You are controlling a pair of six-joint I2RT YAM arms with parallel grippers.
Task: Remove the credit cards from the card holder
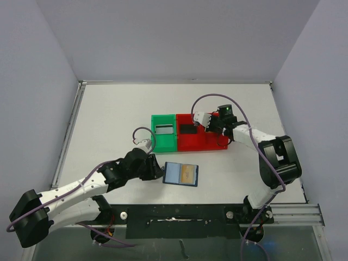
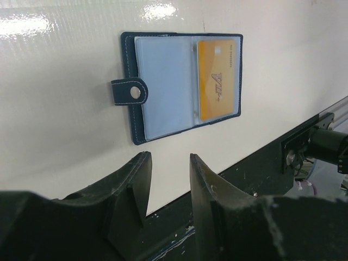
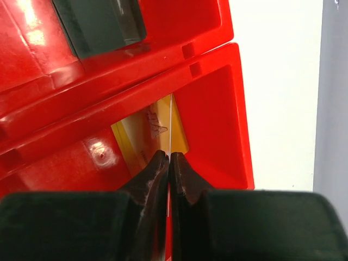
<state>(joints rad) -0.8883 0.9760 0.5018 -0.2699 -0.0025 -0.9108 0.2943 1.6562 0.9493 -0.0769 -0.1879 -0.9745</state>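
The dark blue card holder (image 1: 172, 175) (image 2: 140, 87) lies open and flat on the table in front of the arms. One gold credit card (image 2: 217, 79) (image 1: 188, 174) sits in its right pocket; the left pocket looks empty. My left gripper (image 2: 169, 163) (image 1: 158, 170) hovers partly open just at the left side of the holder, touching nothing. Over the red bin (image 3: 217, 109) (image 1: 217, 142), my right gripper (image 3: 169, 156) (image 1: 209, 126) is shut on a thin credit card (image 3: 170, 125) seen edge-on. Another gold card (image 3: 149, 133) lies flat in the compartment below it.
A green bin (image 1: 164, 142) stands against the red bin's left side and holds a greyish card (image 1: 163, 129). A dark card (image 3: 100, 22) (image 1: 188, 129) lies in the red bin's other compartment. A black rail (image 2: 321, 141) runs along the table's near edge.
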